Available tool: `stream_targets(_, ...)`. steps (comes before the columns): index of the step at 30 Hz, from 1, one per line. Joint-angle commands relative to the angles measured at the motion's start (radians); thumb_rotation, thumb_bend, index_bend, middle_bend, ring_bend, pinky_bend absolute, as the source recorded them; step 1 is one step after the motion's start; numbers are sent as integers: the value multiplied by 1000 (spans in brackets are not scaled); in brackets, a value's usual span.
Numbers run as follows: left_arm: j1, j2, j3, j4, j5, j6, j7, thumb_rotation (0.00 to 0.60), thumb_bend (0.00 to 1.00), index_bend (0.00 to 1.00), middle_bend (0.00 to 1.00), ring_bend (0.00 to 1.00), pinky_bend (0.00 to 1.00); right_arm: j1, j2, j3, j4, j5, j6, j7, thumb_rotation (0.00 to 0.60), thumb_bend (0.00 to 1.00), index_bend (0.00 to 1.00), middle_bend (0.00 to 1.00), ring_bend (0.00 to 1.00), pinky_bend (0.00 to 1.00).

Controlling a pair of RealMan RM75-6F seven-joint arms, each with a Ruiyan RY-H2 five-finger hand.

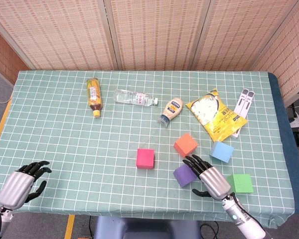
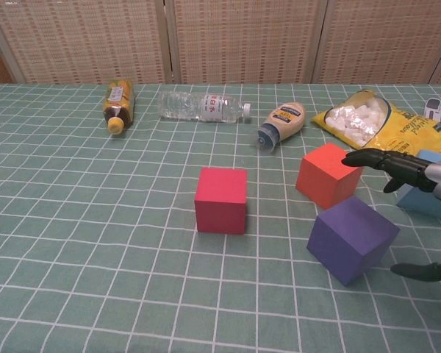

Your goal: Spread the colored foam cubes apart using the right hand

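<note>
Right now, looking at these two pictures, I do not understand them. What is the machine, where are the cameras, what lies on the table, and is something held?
This is a robot with two arms, each ending in a metal hand. One picture looks down from its head, the other looks forward from its chest.

On the checked green tablecloth lie foam cubes: pink cube, orange cube, purple cube, blue cube and green cube. Behind them lie a tea bottle, a water bottle, a sauce bottle and a yellow snack bag.

The right hand is beside the purple cube, fingers spread, holding nothing. The left hand rests near the table's edge, also holding nothing.
</note>
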State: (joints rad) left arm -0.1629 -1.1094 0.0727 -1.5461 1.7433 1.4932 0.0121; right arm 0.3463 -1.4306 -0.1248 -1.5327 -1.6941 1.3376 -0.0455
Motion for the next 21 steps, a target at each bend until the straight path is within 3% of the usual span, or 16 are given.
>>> stream_targets(1, 0, 0, -1, 0, -1, 0, 0, 600, 474, 385, 253, 288, 452, -13, 30, -7, -23, -17, 24, 15, 600, 55, 0, 0, 0, 202)
stream_targets(6, -1, 0, 0, 3, 1, 1, -5, 600, 474, 385, 254, 288, 452, -78, 61, 39, -34, 25, 133, -47, 600, 55, 0, 0, 0, 178)
stream_targets(11, -4, -2, -3, 8, -9, -10, -8, 600, 474, 385, 254, 288, 452, -191, -23, 136, 110, 121, 318, -231, 600, 55, 0, 0, 0, 134)
stream_targets(15, -6, -5, -7, 7, -22, -22, 7, 600, 474, 385, 254, 288, 452, -235, -18, 148, 140, 185, 318, -198, 600, 55, 0, 0, 0, 67)
stream_targets(21, -9, -15, -6, 3, -19, -30, 40, 600, 474, 385, 254, 288, 452, -245, 80, 149, 51, 194, 278, -121, 600, 55, 0, 0, 0, 55)
